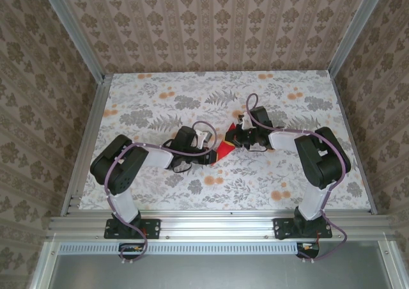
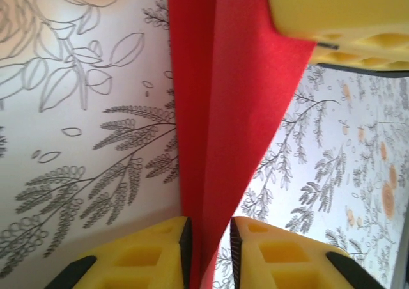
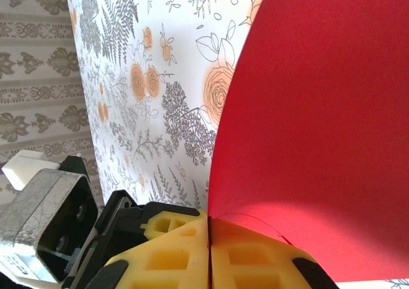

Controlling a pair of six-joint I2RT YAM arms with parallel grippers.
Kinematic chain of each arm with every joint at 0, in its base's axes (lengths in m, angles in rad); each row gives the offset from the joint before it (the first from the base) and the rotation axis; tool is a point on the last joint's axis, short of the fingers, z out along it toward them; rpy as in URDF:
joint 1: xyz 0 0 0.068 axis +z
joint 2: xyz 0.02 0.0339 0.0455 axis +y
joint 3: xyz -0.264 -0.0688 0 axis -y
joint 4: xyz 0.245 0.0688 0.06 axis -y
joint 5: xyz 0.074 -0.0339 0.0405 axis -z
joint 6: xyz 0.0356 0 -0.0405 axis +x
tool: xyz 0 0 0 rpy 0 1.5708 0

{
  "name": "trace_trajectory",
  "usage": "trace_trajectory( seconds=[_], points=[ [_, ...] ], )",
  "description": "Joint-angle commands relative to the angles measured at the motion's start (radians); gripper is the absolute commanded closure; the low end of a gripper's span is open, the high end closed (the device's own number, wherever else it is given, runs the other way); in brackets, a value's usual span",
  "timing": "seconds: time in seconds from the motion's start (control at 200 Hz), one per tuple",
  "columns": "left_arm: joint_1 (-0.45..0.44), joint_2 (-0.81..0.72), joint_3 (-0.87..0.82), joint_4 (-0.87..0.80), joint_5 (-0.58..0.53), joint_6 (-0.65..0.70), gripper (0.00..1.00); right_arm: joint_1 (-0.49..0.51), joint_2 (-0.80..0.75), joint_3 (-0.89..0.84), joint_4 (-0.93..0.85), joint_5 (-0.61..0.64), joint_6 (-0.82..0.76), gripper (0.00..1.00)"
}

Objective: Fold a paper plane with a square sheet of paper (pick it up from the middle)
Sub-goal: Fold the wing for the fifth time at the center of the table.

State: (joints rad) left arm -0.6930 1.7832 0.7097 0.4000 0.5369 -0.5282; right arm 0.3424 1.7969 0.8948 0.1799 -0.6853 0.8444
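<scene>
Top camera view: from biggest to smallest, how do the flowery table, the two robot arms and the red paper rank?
1. The table, by far the largest.
2. The left arm and the right arm look about alike, so I won't rank one over the other.
3. The red paper, the smallest.

Bright even daylight, soft shadows, sharp overhead view, clear wrist close-ups

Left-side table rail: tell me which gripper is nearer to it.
Left. The left gripper sits mid-table, right of the rail; the right gripper is farther right still, across the red paper from it.
</scene>
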Motion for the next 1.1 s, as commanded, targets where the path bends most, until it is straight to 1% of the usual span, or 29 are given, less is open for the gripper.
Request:
trace_trajectory(
  seconds=[0.0, 0.12, 0.23, 0.33, 0.435, 0.63, 0.825, 0.975, 1.095],
  points=[
    [-0.014, -0.013, 0.002, -0.037, -0.056, 0.055, 0.79, -0.004, 0.011, -0.012, 0.031, -0.017, 0.024, 0.92],
    [-0.035, -0.013, 0.022, -0.088, -0.113, 0.101, 0.85, -0.005, 0.004, -0.017, 0.02, -0.015, 0.027, 0.92],
    [-0.066, -0.018, 0.036, -0.129, -0.214, 0.144, 0.89, -0.003, -0.018, -0.033, -0.004, 0.001, 0.023, 0.92],
    [-0.092, -0.018, 0.046, -0.165, -0.303, 0.173, 0.91, 0.001, -0.042, -0.051, -0.04, 0.033, 0.01, 0.91],
    [-0.113, -0.016, 0.053, -0.185, -0.353, 0.199, 0.91, 0.009, -0.044, -0.059, -0.076, 0.066, -0.01, 0.9],
    [-0.14, -0.015, 0.077, -0.232, -0.387, 0.247, 0.89, 0.013, -0.012, -0.03, -0.13, 0.109, -0.054, 0.9],
    [-0.144, -0.017, 0.078, -0.24, -0.402, 0.266, 0.88, 0.013, 0.005, 0.021, -0.235, 0.187, -0.156, 0.89],
    [-0.154, -0.014, 0.089, -0.267, -0.42, 0.3, 0.88, 0.013, 0.021, 0.046, -0.253, 0.198, -0.193, 0.86],
    [-0.16, -0.015, 0.098, -0.285, -0.435, 0.325, 0.87, 0.014, 0.038, 0.071, -0.274, 0.214, -0.22, 0.86]
  ],
)
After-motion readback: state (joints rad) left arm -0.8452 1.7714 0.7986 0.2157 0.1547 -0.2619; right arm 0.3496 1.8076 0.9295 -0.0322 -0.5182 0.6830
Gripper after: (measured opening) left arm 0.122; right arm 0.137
